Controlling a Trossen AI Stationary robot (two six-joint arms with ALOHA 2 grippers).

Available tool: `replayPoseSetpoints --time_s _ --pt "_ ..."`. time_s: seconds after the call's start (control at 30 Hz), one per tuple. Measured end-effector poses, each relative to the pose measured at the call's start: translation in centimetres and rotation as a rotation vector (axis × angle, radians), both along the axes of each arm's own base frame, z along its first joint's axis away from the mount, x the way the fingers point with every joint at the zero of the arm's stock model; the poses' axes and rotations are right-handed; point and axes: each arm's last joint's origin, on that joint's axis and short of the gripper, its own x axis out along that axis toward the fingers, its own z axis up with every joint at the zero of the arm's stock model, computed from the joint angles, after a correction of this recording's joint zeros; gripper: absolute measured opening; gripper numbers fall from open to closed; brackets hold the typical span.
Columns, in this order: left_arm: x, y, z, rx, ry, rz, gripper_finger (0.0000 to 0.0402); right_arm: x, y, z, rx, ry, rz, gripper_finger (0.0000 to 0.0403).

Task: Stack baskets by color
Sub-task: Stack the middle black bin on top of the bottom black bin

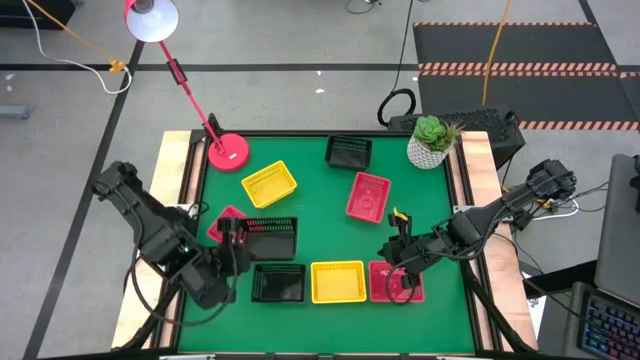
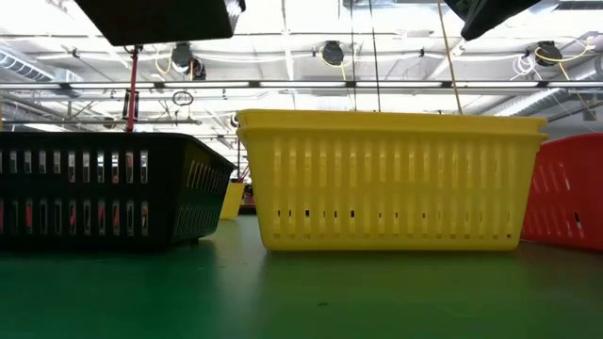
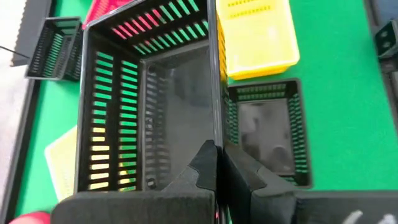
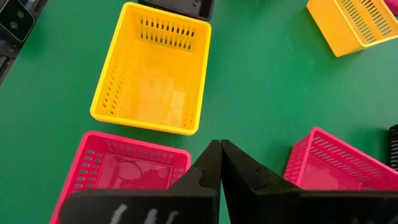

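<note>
My left gripper is shut on a black basket, which it holds up off the green table; this basket shows from below at the low view's top left. Just nearer, a second black basket stands on the table, with a yellow one and a red one in a row beside it. A third black basket, a yellow one and a red one lie farther back. Another red basket peeks out beside the held one. My right gripper hovers shut over the near red basket. My left gripper pinches the rim of one wall of the black basket, one finger inside the basket and one outside. The fingers slant down from the table's left. The basket hangs clear of the table with its open top up, above the near black basket.
A pink lamp base stands at the far left and a white plant pot at the far right. Bare green table lies in the middle, between the two rows of baskets.
</note>
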Motion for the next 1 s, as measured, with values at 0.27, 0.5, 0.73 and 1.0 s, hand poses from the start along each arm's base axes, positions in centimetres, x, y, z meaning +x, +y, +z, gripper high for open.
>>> replayPoseSetpoints --time_s 0.27,0.5,0.73,1.0 --pt "-0.3 -2.8 -1.4 -0.041 0.010 0.015 0.0008 0.1 0.1 0.1 0.006 -0.014 0.002 0.0000" --pt "0.0 -5.4 -2.2 -0.057 0.023 0.019 0.0008 0.1 0.1 0.1 0.008 -0.017 0.002 0.0000" --pt "1.8 -8.3 -2.0 -0.022 0.016 -0.033 0.0008 0.1 0.1 0.1 0.005 -0.017 0.006 0.0000" --pt "2.8 -9.4 -3.1 0.046 0.046 -0.049 0.0008 0.1 0.1 0.1 0.005 -0.017 0.006 0.0000"
